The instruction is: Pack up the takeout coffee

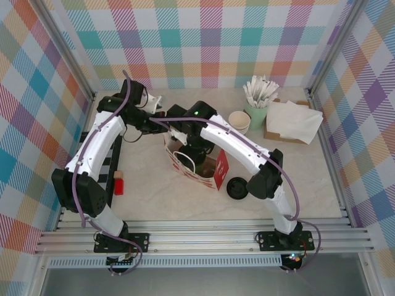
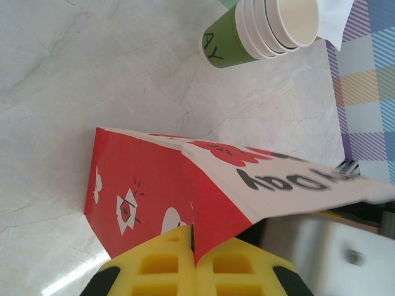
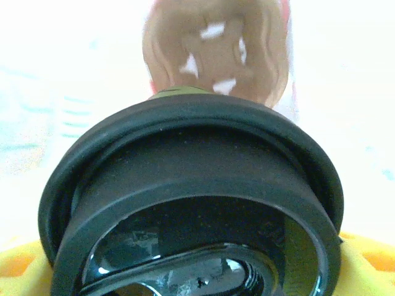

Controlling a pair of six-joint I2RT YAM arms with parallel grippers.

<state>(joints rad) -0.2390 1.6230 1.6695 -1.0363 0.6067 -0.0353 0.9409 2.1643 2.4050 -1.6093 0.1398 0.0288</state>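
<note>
The takeout coffee (image 3: 185, 154) sits right up against the right wrist camera, its round black lid facing the lens. My right gripper (image 3: 191, 268) is shut on it, with yellow fingers (image 3: 370, 256) at either side. Past the lid lies the brown inside of the paper bag (image 3: 216, 49). From above, my right gripper (image 1: 195, 147) points down into the mouth of the red and white bag (image 1: 207, 169). My left gripper (image 2: 195, 237) is shut on the bag's (image 2: 148, 179) upper edge and holds it, at the bag's back left (image 1: 162, 120).
A stack of lidless cups (image 1: 239, 121) stands behind the bag to its right, also in the left wrist view (image 2: 265, 31). A loose black lid (image 1: 237, 187) lies right of the bag. A green cup of stirrers (image 1: 256, 110) and a napkin box (image 1: 290, 121) stand at the back right. A red block (image 1: 118, 184) lies at the left.
</note>
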